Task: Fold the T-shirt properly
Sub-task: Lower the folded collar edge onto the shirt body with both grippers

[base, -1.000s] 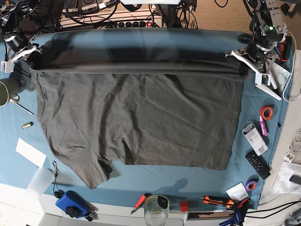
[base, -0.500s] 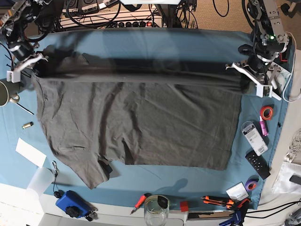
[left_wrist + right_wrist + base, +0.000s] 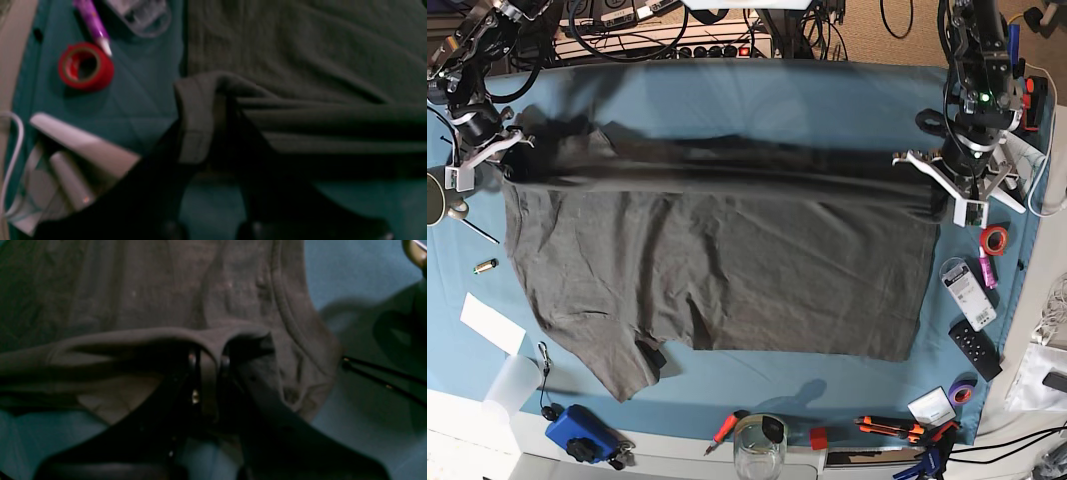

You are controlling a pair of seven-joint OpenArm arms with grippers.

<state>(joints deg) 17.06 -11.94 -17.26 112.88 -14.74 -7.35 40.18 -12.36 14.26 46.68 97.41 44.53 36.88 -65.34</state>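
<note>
Left wrist view: the left gripper (image 3: 213, 156) is clamped on a hemmed edge of the dark grey T-shirt (image 3: 300, 66); a fold of hem stands up between the dark fingers (image 3: 156, 186). Past the fingertips the shirt lies spread and wrinkled on the teal table cloth (image 3: 146, 100). Off to one side of the fingers, well apart, sit a red tape roll (image 3: 85, 66) and a purple marker (image 3: 93, 25) touching it.

Right wrist view: the right gripper (image 3: 208, 373) is pinched shut on a narrow fold of the T-shirt (image 3: 133, 290), the cloth squeezed between both fingers (image 3: 267, 426). Beyond the fingertips the shirt spreads flat; a stitched seam curves just beside them.

Base view: the T-shirt (image 3: 727, 260) covers the middle of the table cloth (image 3: 757, 95). Its far edge is stretched in a raised band between the right gripper (image 3: 497, 150) at the picture's left and the left gripper (image 3: 942, 175) at the picture's right. The red tape roll (image 3: 995, 239) lies near the left gripper.
</note>
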